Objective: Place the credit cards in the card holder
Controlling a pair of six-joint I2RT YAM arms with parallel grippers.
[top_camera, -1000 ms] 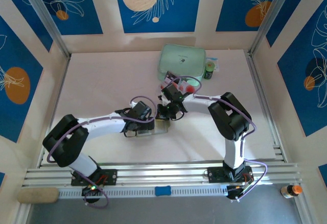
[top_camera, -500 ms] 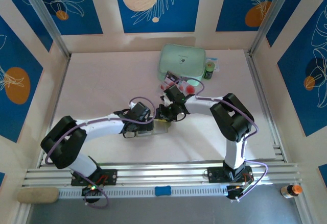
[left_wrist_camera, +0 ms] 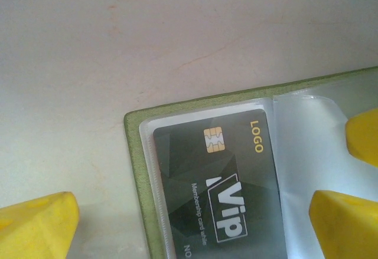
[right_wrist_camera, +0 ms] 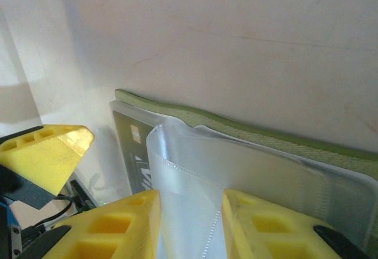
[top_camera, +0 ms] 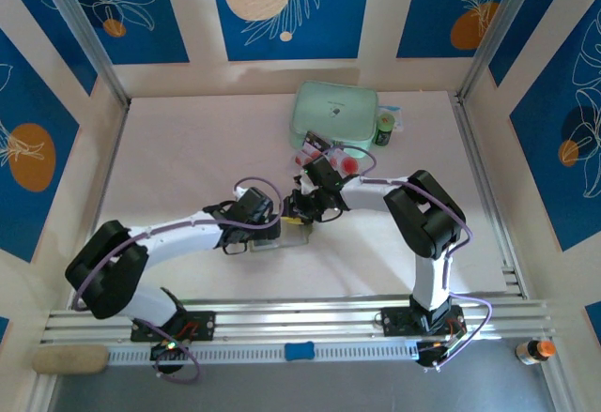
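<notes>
The olive-green card holder (top_camera: 291,236) lies open on the table, between the two arms' wrists. Its green rim (left_wrist_camera: 133,153) frames clear sleeves, and a dark VIP card (left_wrist_camera: 218,188) sits in one. My left gripper (left_wrist_camera: 195,220) is open wide and straddles that corner of the holder. My right gripper (right_wrist_camera: 190,217) has its jaws a little apart, and a bowed clear sleeve (right_wrist_camera: 195,170) of the holder (right_wrist_camera: 248,130) stands up between them. The credit cards (top_camera: 349,162), pale with red circles, lie behind the right wrist beside the mint case.
A mint-green zip case (top_camera: 335,112) and a small green bottle (top_camera: 384,130) stand at the back. Aluminium rails (top_camera: 300,318) line the near edge, and patterned walls close in the table. Bare table stretches to the left (top_camera: 178,159).
The right gripper's jaws have opened from shut, and its wrist has shifted slightly. The left arm's elbow has swung further left. The left gripper stays open over the holder.
</notes>
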